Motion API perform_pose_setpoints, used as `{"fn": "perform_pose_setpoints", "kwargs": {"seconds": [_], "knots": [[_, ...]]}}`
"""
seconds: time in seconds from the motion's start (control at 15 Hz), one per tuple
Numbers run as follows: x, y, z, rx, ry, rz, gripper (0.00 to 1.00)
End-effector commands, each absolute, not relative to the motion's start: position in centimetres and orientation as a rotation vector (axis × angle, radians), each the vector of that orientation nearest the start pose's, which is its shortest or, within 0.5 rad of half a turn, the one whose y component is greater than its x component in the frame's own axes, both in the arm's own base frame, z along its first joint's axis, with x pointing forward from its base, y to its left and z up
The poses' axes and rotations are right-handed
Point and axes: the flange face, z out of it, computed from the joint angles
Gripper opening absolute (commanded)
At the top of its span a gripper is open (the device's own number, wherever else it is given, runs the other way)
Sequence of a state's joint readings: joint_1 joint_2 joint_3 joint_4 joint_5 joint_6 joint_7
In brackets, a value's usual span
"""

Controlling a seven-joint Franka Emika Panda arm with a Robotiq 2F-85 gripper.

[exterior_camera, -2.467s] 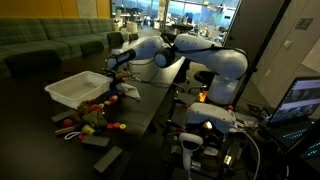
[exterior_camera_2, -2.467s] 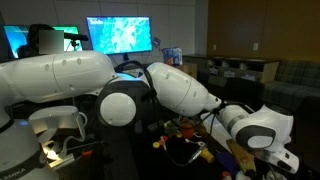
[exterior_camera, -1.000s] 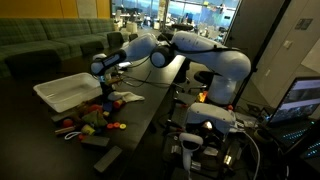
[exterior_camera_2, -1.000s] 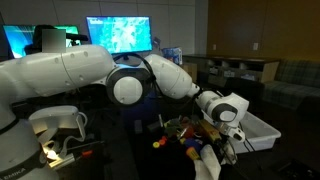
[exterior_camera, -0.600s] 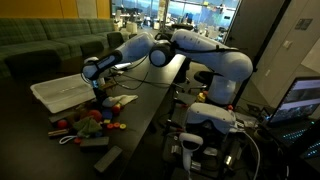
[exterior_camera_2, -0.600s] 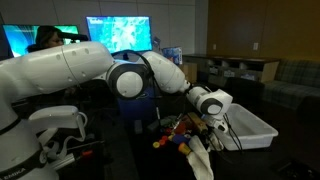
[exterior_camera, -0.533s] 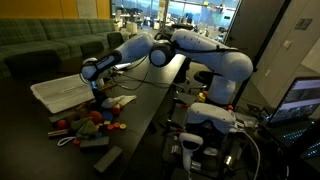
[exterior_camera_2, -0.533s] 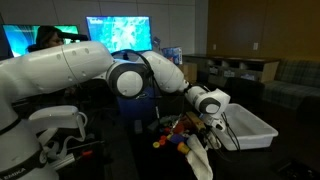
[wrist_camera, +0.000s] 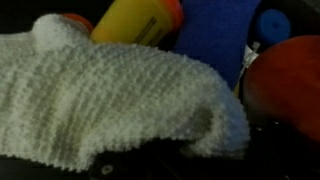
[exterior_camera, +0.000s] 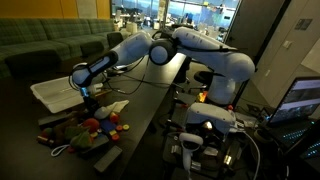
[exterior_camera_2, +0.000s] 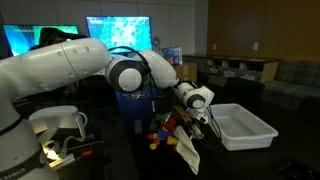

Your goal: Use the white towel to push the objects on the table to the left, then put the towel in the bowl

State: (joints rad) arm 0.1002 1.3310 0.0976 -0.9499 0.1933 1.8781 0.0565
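White towel (exterior_camera_2: 188, 152) hangs pinched in the closed gripper (exterior_camera_2: 198, 124), against the objects (exterior_camera_2: 162, 135), near the bowl (exterior_camera_2: 262, 136).

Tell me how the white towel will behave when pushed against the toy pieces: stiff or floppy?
Probably floppy: the white towel hangs limp below the gripper. Its nubbly weave looks grippy, not slippery. It may drape over the rounded orange toy rather than shove it.
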Motion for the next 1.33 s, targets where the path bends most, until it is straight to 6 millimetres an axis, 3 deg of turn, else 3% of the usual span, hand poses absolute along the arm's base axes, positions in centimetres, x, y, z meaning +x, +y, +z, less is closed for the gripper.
{"fn": "perform_pose_setpoints", "kwargs": {"seconds": [0.0, 0.27, 0.8, 1.07, 1.27], "knots": [[68.9, 17.4, 0.8, -2.788, -0.006, 0.567, 0.0], [68.7, 21.3, 1.6, -2.748, -0.015, 0.465, 0.0], [65.9, 27.4, 3.7, -2.627, -0.047, 0.355, 0.0], [65.3, 28.8, 6.7, -2.591, -0.07, 0.26, 0.0], [65.8, 28.0, 10.3, -2.597, -0.116, 0.182, 0.0]]}}
